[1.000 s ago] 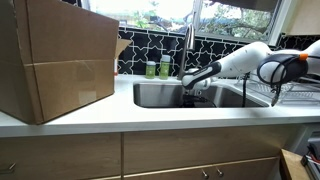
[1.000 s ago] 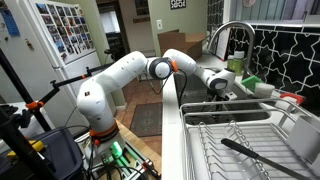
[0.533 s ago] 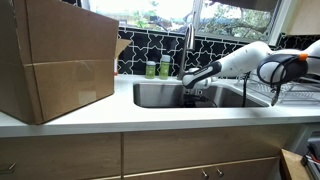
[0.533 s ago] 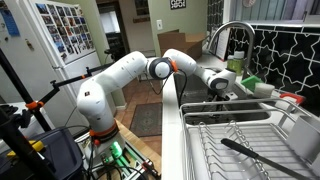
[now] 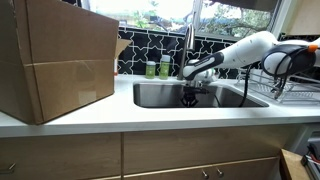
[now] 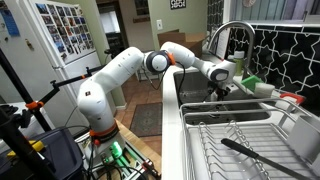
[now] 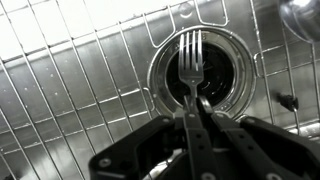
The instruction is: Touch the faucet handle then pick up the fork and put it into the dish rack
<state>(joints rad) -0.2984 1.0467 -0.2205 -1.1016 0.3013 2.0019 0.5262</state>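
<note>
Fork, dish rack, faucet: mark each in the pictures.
fork (image 7: 190,62), wrist view, base of its tines.
dish rack (image 6: 225,122), an exterior view, near rim wire.
faucet (image 5: 188,45), an exterior view, upright stem.

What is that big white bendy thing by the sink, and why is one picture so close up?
It is a robot arm, steered by a person. Two pictures come from cameras standing in the room, seeing the kitchen from different spots. The close-up comes from a camera on the arm's wrist, looking past its fingers. The fingers are shut on a fork, held over the sink. A cardboard box stands on the counter, green bottles behind the sink, a wire dish rack beside it.
</note>
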